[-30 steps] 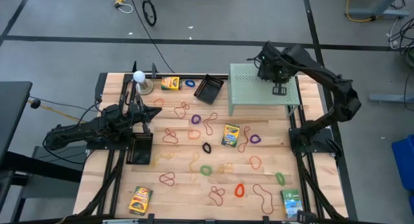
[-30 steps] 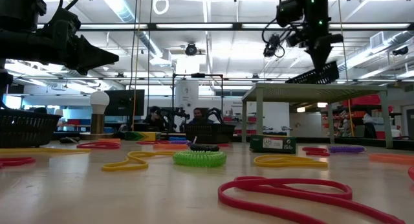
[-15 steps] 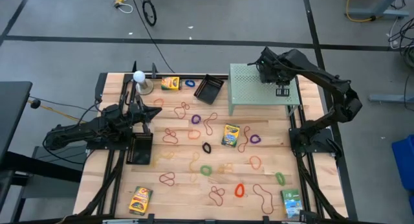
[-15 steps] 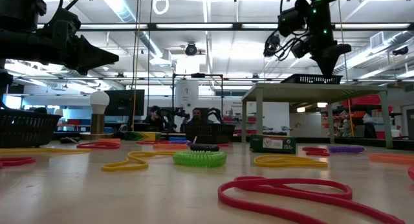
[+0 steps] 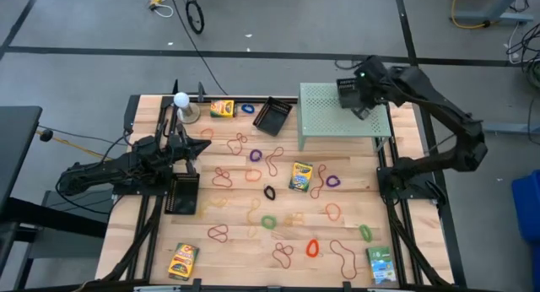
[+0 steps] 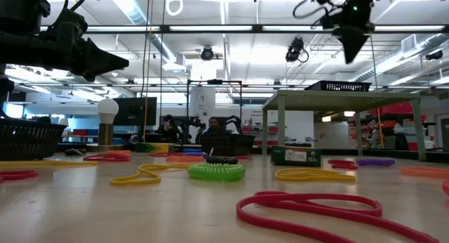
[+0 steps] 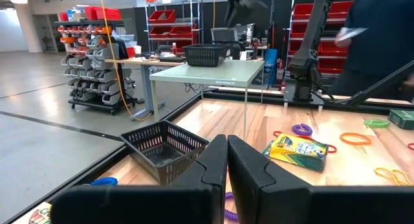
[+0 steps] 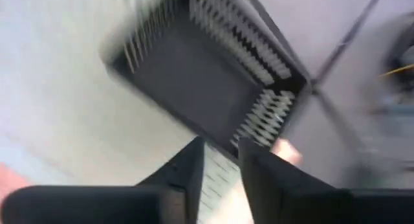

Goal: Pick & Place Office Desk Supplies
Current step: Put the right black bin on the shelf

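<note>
Right pincer (image 6: 349,43) hangs above the pale green perforated metal stand (image 5: 342,110) at the tabletop's one o'clock, fingers parted and empty, over a small black mesh basket (image 8: 213,88) on it. Left pincer (image 7: 226,160) waits pressed together at nine o'clock. Little looks done: coloured rubber-band loops (image 5: 268,221) and yellow-green crayon boxes (image 5: 301,175) lie scattered across the wooden tabletop (image 5: 245,241), all left to gather.

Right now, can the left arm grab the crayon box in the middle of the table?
Probably yes. The left gripper hovers shut above the table, and only flat rubber bands lie between it and the crayon box.
</note>
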